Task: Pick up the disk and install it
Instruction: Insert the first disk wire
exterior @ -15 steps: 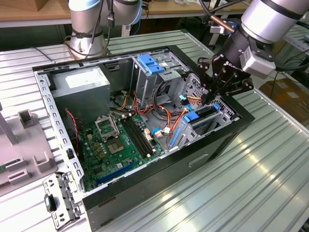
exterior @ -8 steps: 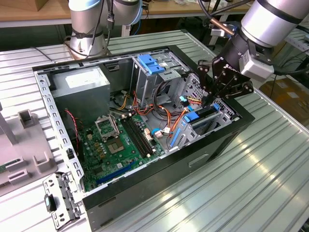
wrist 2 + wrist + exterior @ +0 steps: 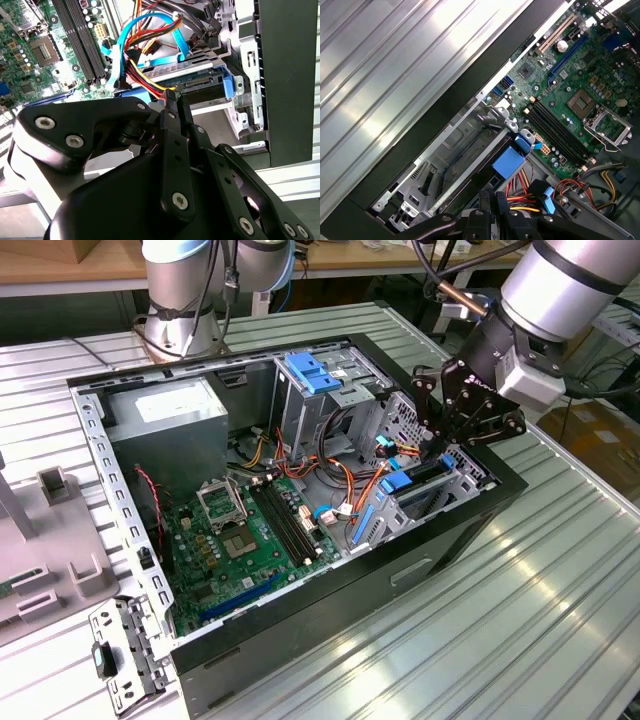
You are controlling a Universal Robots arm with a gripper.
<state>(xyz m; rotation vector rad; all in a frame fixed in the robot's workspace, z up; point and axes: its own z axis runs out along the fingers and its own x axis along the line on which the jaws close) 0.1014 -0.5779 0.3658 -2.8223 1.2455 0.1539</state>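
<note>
While the arm reaches down into the open computer case [image 3: 480, 515], the claw [image 3: 450, 445] hangs over the lower drive cage at the case's corner nearest the exterior view's right. In the second wrist view its fingers [image 3: 172, 107] stand closed, most likely on something thin, their tips just at the rear edge of the disk [image 3: 202, 85].

The disk sits in its bay with blue side rails [image 3: 228, 82] showing, its connector end facing the tangle of cables [image 3: 142, 55]. In the first wrist view the blue rail tab [image 3: 507, 162] lies just ahead of the claw [image 3: 492, 197], beside the cage wall [image 3: 465, 137]. It looks largely slid in, though whether it has latched I cannot tell.

Risks, as I judge them:

- The red, yellow and orange leads run right past the fingertips; any push or sideways drift could snag or pinch one against the disk's edge.
- With the fingers closed, force goes through a narrow tip. If that tip lands off-centre on the disk, the drive could cock in its rails and jam.
- The tips sit near the exposed connector; pressing there rather than on the metal body could damage it.
- The cage's sheet-metal walls crowd the claw's linkages, so a tilt could scrape them.
- The motherboard [image 3: 250, 540] lies close below the cables, and a dragged cable could tug its plug.
</note>
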